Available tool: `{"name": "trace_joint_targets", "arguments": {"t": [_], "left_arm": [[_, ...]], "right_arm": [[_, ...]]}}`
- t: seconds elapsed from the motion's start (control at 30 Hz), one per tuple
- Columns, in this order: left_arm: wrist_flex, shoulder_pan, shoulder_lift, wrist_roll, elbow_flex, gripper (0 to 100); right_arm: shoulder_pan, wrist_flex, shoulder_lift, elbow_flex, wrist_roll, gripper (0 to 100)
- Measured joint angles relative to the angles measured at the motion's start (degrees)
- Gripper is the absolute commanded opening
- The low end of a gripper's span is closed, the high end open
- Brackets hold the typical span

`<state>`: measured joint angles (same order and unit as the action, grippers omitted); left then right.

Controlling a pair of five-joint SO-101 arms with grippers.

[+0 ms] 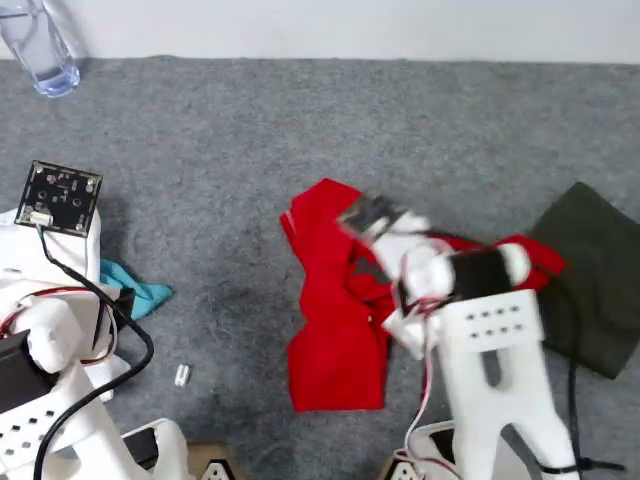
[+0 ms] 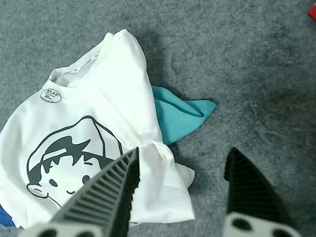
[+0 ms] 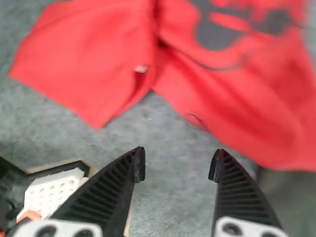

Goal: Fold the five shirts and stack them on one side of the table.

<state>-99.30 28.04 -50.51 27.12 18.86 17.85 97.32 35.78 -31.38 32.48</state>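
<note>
Hanging open and empty, the right pincer (image 3: 177, 159) overlooks the rumpled, dark-printed red shirt (image 3: 89, 54).

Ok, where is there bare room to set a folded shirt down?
Bare table runs along the far edge, from the clear bottle to behind the dark green shirt. Another patch lies between the teal shirt and the red shirt, holding one small white piece. Crowded where the red shirt meets the dark green shirt.
</note>
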Motion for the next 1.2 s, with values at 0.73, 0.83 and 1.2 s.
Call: {"name": "trace_joint_targets", "arguments": {"t": [0.73,0.83,1.2], "left_arm": [[0.0,0.0,0.0,0.0,0.0,27],[0.0,0.0,0.0,0.0,0.0,27],[0.0,0.0,0.0,0.0,0.0,27]], "right_arm": [[21.6,-19.1,0.1,-29.6,11.2,21.7],[23.6,-24.0,0.1,-32.4,11.2,21.7],[24.4,-31.1,0.1,-37.5,11.2,21.5]]}}
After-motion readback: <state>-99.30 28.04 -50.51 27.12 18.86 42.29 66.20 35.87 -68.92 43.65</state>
